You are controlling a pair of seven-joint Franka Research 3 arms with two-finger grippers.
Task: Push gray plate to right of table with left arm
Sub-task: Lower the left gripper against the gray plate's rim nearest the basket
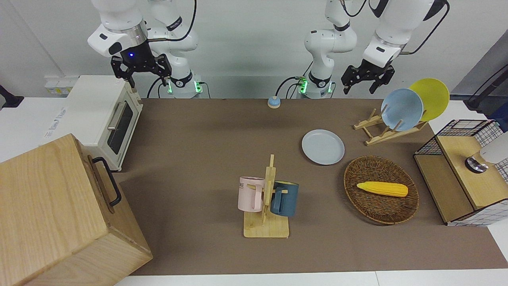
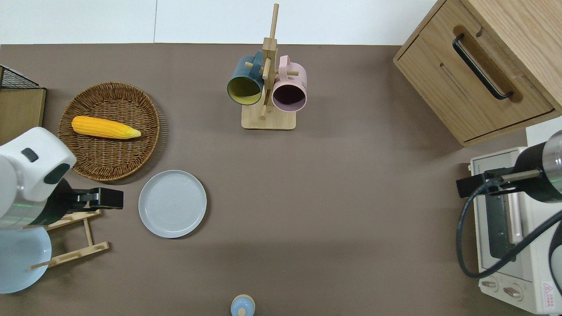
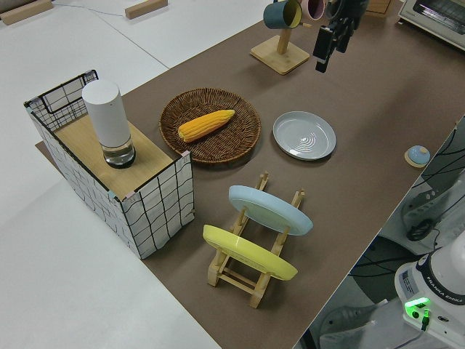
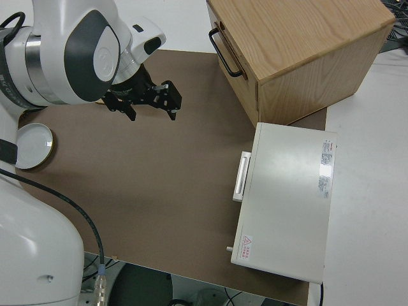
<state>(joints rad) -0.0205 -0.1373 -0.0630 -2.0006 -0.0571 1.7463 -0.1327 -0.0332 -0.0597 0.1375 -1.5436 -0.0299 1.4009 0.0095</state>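
The gray plate (image 1: 323, 147) lies flat on the brown table (image 1: 198, 131), near the wicker basket and the dish rack; it also shows in the overhead view (image 2: 172, 204) and the left side view (image 3: 304, 135). My left gripper (image 1: 359, 88) is open and empty, up in the air. In the overhead view the left gripper (image 2: 112, 199) is over the dish rack's edge, just beside the plate toward the left arm's end, apart from it. My right gripper (image 1: 142, 77) is open, empty and parked.
A wicker basket (image 1: 381, 206) with a corn cob stands farther from the robots than the plate. A dish rack (image 1: 381, 135) holds a sky-blue and a yellow plate. A mug rack (image 1: 266, 222), a wooden cabinet (image 1: 59, 214), a toaster oven (image 1: 91, 115) and a wire shelf (image 1: 460, 186) stand around.
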